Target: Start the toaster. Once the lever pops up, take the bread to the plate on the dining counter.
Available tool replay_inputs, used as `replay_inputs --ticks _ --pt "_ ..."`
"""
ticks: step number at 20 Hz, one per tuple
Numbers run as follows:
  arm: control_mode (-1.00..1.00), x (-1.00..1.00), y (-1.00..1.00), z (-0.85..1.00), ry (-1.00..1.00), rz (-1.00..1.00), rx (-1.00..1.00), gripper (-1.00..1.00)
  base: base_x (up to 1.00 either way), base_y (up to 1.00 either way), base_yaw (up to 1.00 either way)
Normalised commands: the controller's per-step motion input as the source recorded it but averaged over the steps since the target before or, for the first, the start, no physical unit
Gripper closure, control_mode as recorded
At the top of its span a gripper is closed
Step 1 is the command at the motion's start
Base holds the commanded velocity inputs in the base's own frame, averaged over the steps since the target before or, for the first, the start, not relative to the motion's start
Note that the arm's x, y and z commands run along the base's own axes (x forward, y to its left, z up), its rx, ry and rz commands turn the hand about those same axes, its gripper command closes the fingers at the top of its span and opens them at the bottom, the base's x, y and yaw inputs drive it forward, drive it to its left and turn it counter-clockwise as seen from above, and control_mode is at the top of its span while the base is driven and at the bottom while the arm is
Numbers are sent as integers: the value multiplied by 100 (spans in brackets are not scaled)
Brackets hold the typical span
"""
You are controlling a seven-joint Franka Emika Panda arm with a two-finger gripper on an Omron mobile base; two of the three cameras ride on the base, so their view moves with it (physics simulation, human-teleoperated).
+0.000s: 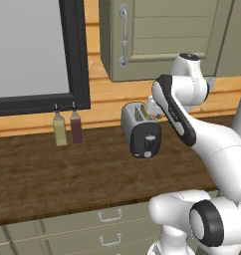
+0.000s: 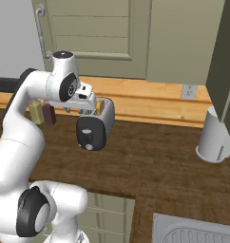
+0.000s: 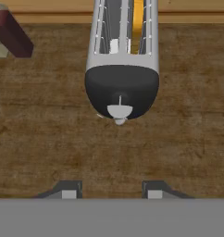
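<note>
The silver-white toaster [image 1: 141,130] stands on the brown wooden counter [image 1: 53,174], its black end face and pale knob [image 3: 120,110] turned toward me. A yellow-orange slice of bread [image 3: 138,22] sits upright in one top slot, also seen as bread [image 2: 100,105] from the right. My gripper [image 3: 111,190] hovers above the counter in front of the toaster's knob end [image 2: 90,133], pointing down. Its fingertips [image 3: 70,190] stand apart with nothing between them, so it is open. The plate and the dining counter are out of view.
Two bottles, one yellowish [image 1: 60,130] and one dark red [image 1: 76,127], stand against the wall left of the toaster. A grey cylinder [image 2: 214,135] stands at the right. A sink [image 2: 193,231] lies at the near right corner. Wall cabinets [image 1: 157,35] hang overhead.
</note>
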Motion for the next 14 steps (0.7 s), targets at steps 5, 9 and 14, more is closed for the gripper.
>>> replay_inputs --ticks 5,9,14 --pt "-100 0 13 -3 -3 0 -1 -100 0 0 0" --pt "-100 8 20 -14 -2 0 -3 100 0 0 0" --pt "-100 11 1 -13 0 0 0 100 0 0 0"
